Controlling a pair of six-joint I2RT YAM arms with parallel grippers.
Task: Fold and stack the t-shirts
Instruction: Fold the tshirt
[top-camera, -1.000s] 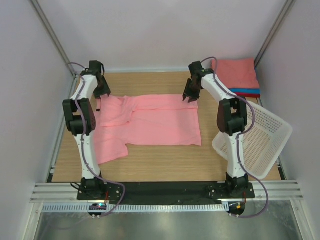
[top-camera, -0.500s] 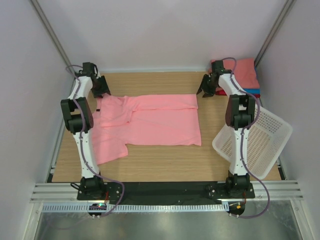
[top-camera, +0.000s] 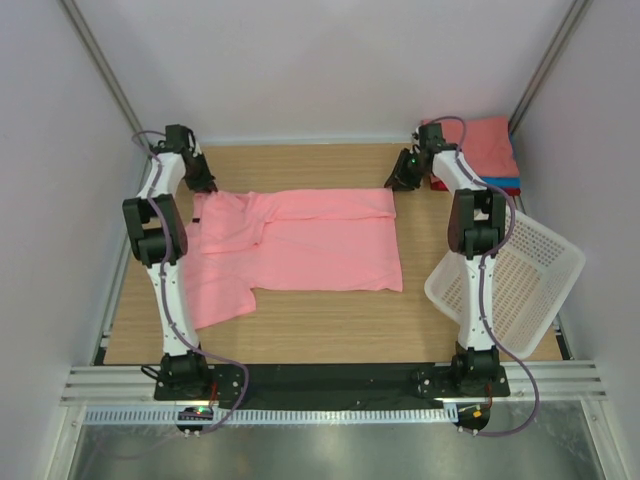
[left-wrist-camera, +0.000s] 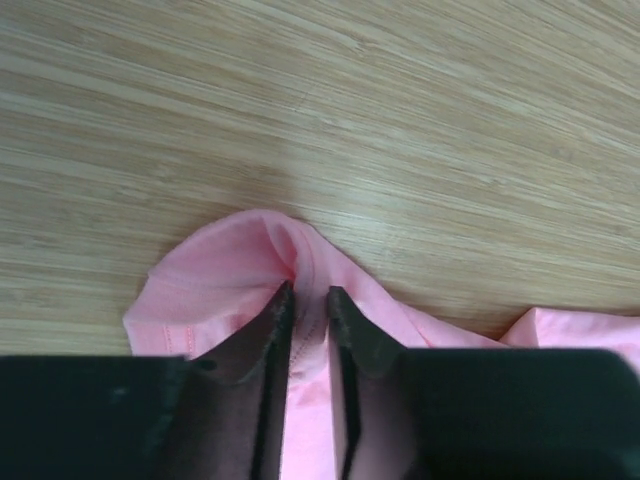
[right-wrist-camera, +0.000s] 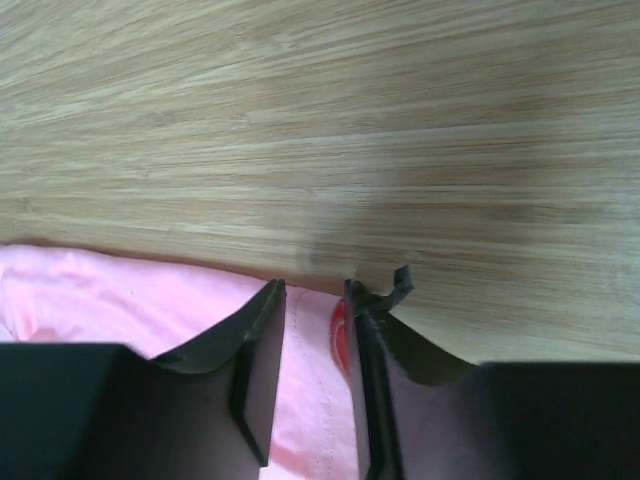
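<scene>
I see the pink t-shirt (top-camera: 310, 245) spread flat mid-worktop (top-camera: 330, 325). The left tool (left-wrist-camera: 305, 292) pinches a bunched fold at its far-left corner. The right tool (right-wrist-camera: 315, 292) straddles the far-right corner with its jaws narrowed, and I can't tell if it grips. The folded t-shirt stack (top-camera: 480, 145) sits in the far-right corner

Bright, even light; wrist views perhaps slightly soft.
</scene>
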